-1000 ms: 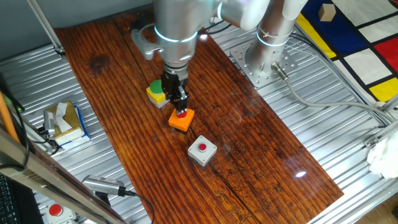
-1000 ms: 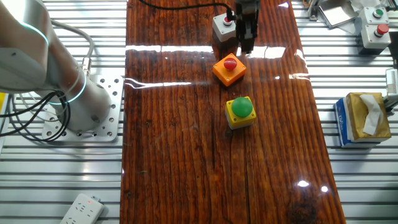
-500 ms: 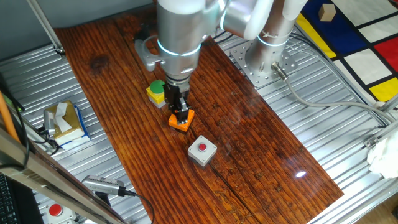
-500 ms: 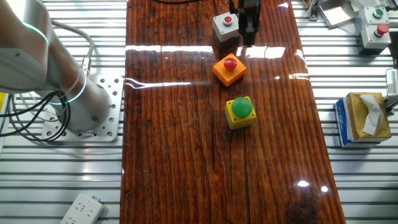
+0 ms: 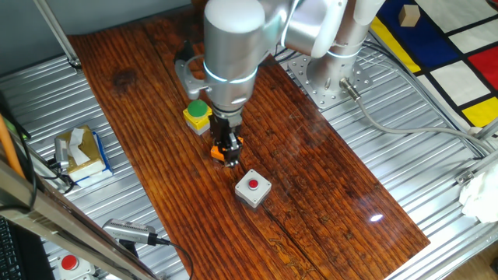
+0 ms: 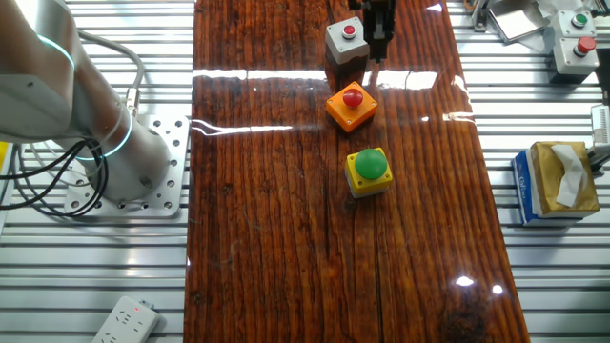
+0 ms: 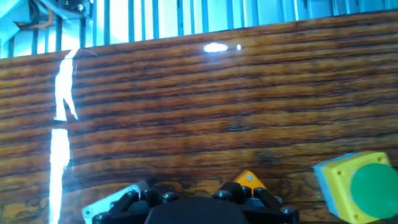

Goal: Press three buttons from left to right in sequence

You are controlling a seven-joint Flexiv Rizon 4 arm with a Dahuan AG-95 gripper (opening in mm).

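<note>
Three buttons lie in a diagonal row on the wooden board. The yellow box with a green button (image 5: 197, 115) (image 6: 368, 171) (image 7: 357, 186) is at one end. The orange box (image 5: 226, 148) (image 6: 351, 105) is in the middle; its red button is hidden by the hand in one fixed view. The grey box with a red button (image 5: 253, 188) (image 6: 345, 38) is at the other end. My gripper (image 5: 229, 155) (image 6: 378, 52) hangs over the orange box's edge toward the grey box. In the hand view the yellow box, an orange corner (image 7: 247, 180) and a grey corner (image 7: 112, 202) show.
A tissue box (image 5: 78, 152) (image 6: 558, 181) sits on the metal table beside the board. Spare button boxes (image 6: 581, 43) stand in a corner. The arm's base (image 5: 334, 78) is bolted next to the board. A power strip (image 6: 124, 319) lies at the table's edge.
The gripper has moved off the orange box's red button and shifted toward the grey box. The boxes have not moved.
</note>
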